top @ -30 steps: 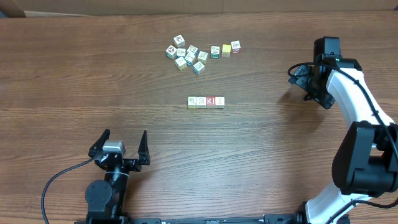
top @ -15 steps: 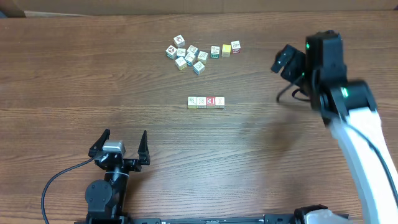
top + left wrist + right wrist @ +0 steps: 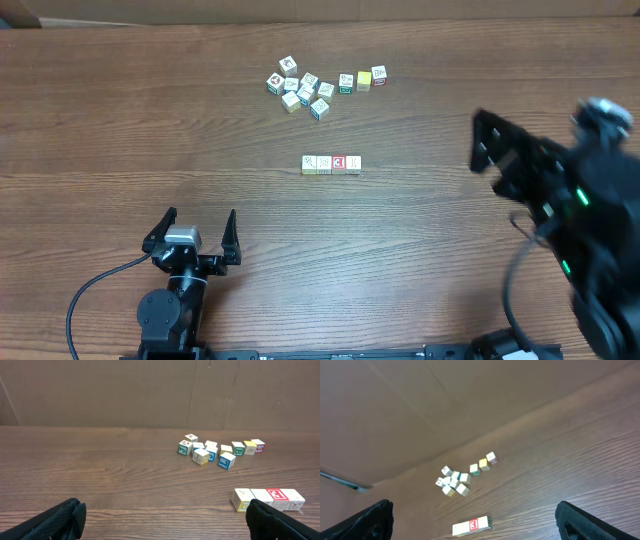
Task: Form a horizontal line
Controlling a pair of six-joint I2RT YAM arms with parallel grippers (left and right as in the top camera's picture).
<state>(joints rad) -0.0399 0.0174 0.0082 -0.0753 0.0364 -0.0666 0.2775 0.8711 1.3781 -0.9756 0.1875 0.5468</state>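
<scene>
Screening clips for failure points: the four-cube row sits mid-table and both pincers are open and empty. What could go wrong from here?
Cubes in the horizontal line sit flush; setting another at its end could nudge them crooked.
The loose cluster is tightly packed, so a pick there may drag neighbours.
The right pincer looks motion-blurred overhead; a fast sweep might clip the row.

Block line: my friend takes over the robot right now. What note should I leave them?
Left gripper: open, empty, near the front edge of the table.
Right gripper: open, empty, blurred, off to the right of the blocks.
Horizontal line: four cubes side by side, touching, mid-table.
Loose cluster: behind the row, with no gripper near it.
Done: the row looks straight and complete.
Left: probably nothing, unless the loose cubes must join it; I cannot tell.
</scene>
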